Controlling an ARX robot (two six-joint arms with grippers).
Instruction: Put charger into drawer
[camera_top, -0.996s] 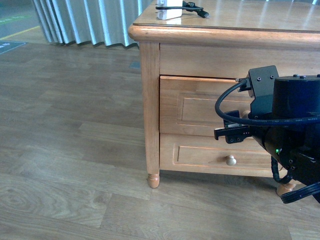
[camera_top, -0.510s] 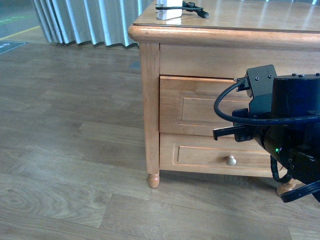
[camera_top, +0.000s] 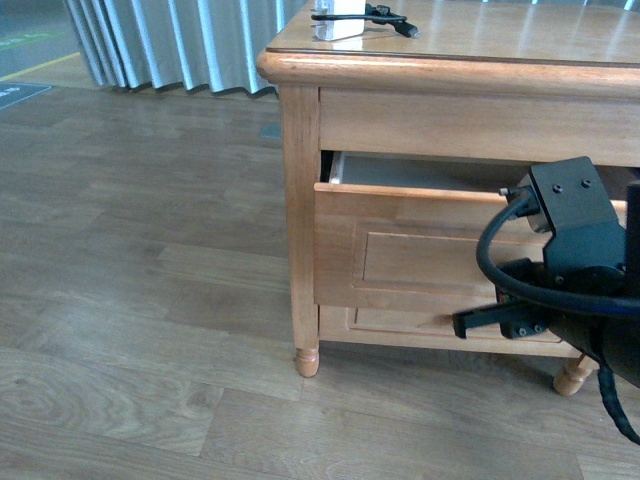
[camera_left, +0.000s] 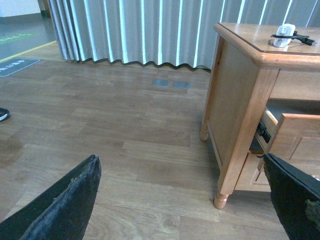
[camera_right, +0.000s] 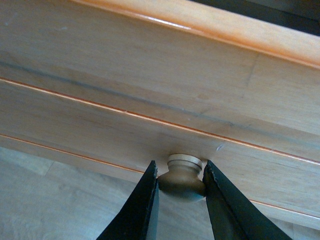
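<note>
**Charger** (camera_top: 338, 18): count, one. Small white plug block with one black cable (camera_top: 392, 18) trailing from it. Lying on top of the table (camera_top: 500, 45) near its corner, well apart from both sets of fingers and higher than the right ones. Not yet in the drawer.
- Handling (judged): light, rigid, smooth-sided, so likely a little slippery under hard pads. Not fragile. Cable limp and liable to drag, snag on the table edge or hang over the drawer rim.
- Hold (judged): across the two flat sides of the block, mid-body. Not by the cable, which would let the block swing.

**Drawer** (camera_top: 400, 250): count, one. Standing partly out, with a gap showing behind its front panel. Front panel just beyond the right fingertips.

**Knob** (camera_right: 182, 175): count, one in view. Round and pale, sitting between the right fingers.

**Lower drawer front** (camera_top: 400, 322): count, one. Closed, beneath the open drawer.

**Right fingers** (camera_right: 145, 205): clenched on the knob, one finger touching each side of it.

**Left fingers** (camera_left: 70, 200): released and spread wide, with nothing between them. Well away from charger and drawer, over bare floor (camera_left: 125, 125).
</note>
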